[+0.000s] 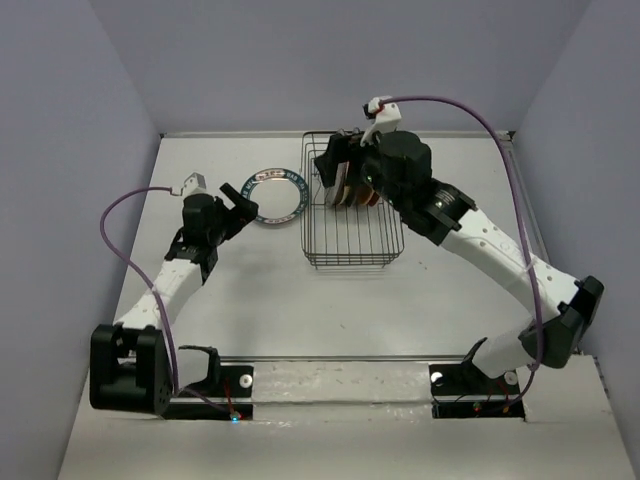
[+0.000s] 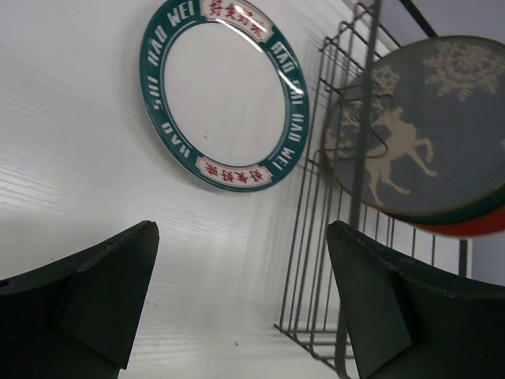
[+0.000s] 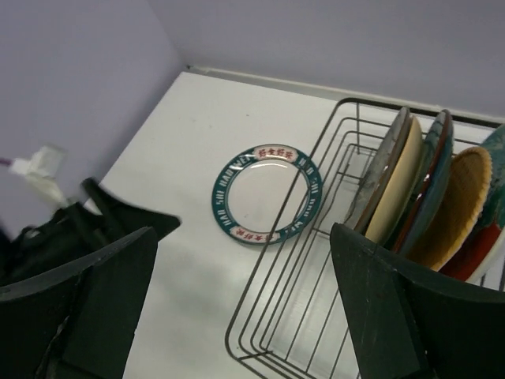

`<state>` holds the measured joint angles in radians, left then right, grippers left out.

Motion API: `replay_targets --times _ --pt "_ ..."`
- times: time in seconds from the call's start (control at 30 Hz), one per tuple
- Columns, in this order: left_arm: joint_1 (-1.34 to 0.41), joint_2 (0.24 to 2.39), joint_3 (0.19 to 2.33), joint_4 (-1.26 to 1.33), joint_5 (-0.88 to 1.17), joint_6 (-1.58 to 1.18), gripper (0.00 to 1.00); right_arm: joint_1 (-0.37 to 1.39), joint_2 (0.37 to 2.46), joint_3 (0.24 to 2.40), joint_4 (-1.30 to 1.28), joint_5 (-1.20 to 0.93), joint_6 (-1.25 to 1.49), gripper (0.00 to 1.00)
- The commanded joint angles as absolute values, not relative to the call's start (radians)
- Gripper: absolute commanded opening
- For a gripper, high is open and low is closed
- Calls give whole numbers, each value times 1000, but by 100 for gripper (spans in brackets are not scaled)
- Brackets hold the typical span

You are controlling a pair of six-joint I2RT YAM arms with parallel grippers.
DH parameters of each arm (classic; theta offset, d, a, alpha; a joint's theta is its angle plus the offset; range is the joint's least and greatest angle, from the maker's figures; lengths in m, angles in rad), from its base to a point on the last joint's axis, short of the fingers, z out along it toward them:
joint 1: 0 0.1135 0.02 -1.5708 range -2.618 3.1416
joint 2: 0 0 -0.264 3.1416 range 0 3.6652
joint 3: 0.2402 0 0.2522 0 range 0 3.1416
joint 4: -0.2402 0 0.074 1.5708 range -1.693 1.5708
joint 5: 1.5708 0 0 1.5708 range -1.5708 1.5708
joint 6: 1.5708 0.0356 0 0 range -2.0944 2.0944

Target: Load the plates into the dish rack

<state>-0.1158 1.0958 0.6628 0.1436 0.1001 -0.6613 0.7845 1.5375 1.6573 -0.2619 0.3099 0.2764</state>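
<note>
- The teal-rimmed plate (image 1: 273, 196) (image 2: 223, 95) (image 3: 267, 194) lies flat on the table (image 1: 250, 290), just left of the rack and apart from its wire. It is white in the middle, with red characters and white lettering on the rim.
- The rack (image 1: 352, 262) (image 2: 316, 237) (image 3: 268, 316) sits at the middle of the table toward the far wall. Its near half holds nothing.
- The other plates (image 1: 350, 185) stand on edge in a close row at the rack's far end.
- In the right wrist view they read, left to right: the grey plate (image 3: 385, 170), the tan plate (image 3: 404, 185), a teal one with a red edge (image 3: 435, 178), the wooden plate (image 3: 459, 207), and one more cut off by the frame.
- The left wrist view shows, through the wires, a grey plate face (image 2: 418, 134) with a cream reindeer and snowflakes.
- The left gripper (image 1: 245, 200) (image 2: 241, 308) hovers low just left of the teal-rimmed plate, pointing at it. Its fingers are spread wide and hold nothing.
- The right gripper (image 1: 332, 165) (image 3: 245, 308) hangs above the rack's far left corner. Its fingers are also spread and empty.
</note>
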Motion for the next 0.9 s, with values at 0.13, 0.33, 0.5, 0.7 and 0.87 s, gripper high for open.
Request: replay_targets --times 0.13,0.33,0.5,0.7,0.87 --pt "-92 1508 830 298 -89 -747 93 801 1232 1269 -48 100 360 92" --pt "-55 1686 893 394 -6 -762 86 801 1167 1137 -23 9 405 88" --pt "-40 1854 960 425 -5 -788 58 801 1154 1046 23 -40 439 87" --pt "-28 1885 968 482 29 -824 43 801 1175 1045 26 -40 439 87" --pt "-28 1927 1015 492 63 -828 22 801 1203 1063 35 -64 454 87"
